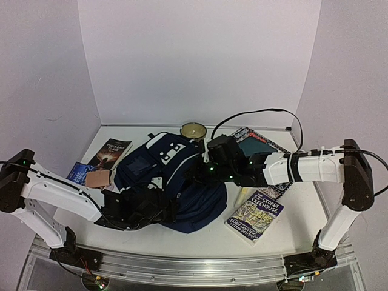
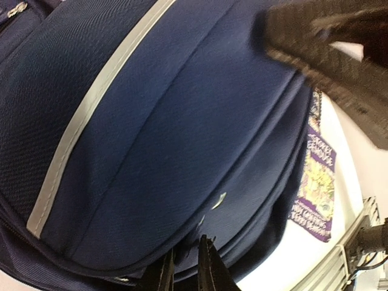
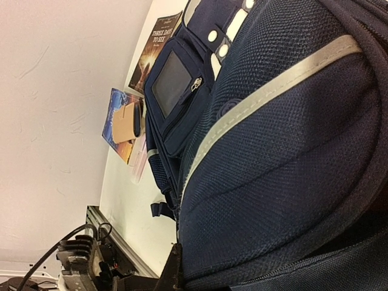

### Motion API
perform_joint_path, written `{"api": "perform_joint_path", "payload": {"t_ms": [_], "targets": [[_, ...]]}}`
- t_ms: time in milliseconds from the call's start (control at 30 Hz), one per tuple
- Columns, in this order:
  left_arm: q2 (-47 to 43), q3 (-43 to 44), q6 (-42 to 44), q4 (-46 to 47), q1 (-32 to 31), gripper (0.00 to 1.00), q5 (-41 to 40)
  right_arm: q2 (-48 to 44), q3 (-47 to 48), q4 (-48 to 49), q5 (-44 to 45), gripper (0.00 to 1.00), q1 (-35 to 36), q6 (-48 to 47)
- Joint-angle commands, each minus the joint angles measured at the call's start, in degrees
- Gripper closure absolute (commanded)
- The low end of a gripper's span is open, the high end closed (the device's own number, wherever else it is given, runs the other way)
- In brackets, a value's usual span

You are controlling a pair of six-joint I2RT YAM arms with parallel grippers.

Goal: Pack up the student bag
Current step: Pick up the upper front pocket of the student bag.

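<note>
Closest in, the left gripper (image 2: pixel 186 271) shows only its two dark fingertips (image 2: pixel 209 270), standing a narrow gap apart against the near, rounded edge of the student bag (image 2: pixel 182 121). Whether they pinch the fabric or merely touch it I cannot tell. From above, that gripper (image 1: pixel 154 209) is lost in a black mass at the bag's near left side. The bag (image 1: pixel 200 203) lies flat in the middle of the white table (image 1: pixel 200 242), between the two arms, with its top towards the front right. Its cloth is a coarse navy weave crossed by one pale diagonal stripe (image 3: pixel 267 97). It has a zipped front pocket with a dark panel (image 3: pixel 171 82), and white trim with round studs. The right gripper (image 1: pixel 197 174) sits on the bag's far right shoulder with its jaws closed. Its own camera shows a single dark finger (image 3: pixel 171 273) at the picture's lower edge, so whether any fabric is caught is hidden. A blurred dark shape (image 2: pixel 327 48) above the bag in the left wrist view is too soft to name. Just right of the bag lies a purple treehouse book (image 1: pixel 257 215), its title partly cut off by the bag in the wrist view. Left of the bag lie a blue booklet (image 1: pixel 77 171) with a tan object (image 1: pixel 97 178) on it and a dark book (image 1: pixel 110 153). Beyond the bag stands a round gold tin (image 1: pixel 194 130). To the far right of the bag, another book (image 1: pixel 254 139) is mostly covered by the right arm.
</note>
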Motion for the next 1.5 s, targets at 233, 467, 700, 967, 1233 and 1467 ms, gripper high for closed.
{"api": "perform_joint_path", "payload": {"t_ms": [233,467,700,967,1233,1467], "targets": [[-1.32,3.47,0.77,4.49,0.45,0.86,-2.37,-2.69,1.43,6.02,-2.19,1.00,0.59,-0.32],[-1.65,0.30,-2.39,4.11,0.42,0.92,-2.66,-3.57,0.16,5.99,-0.33,1.00,0.59,-1.02],[-2.23,0.05,-5.83,3.39,0.44,0.63,-1.28,-2.95,0.65,4.63,0.41,1.00,0.60,-2.17],[-1.50,0.54,-12.95,1.63,0.45,0.50,-0.17,-1.77,1.52,3.67,0.66,1.00,0.57,-2.70],[-1.34,-0.10,-23.91,-1.25,0.50,0.50,-4.79,-1.28,1.96,2.99,1.09,1.00,1.44,-3.52],[1.16,1.73,-26.41,-3.10,0.68,0.54,-5.28,-1.63,2.09,2.72,1.21,1.00,2.41,-3.99]]}}
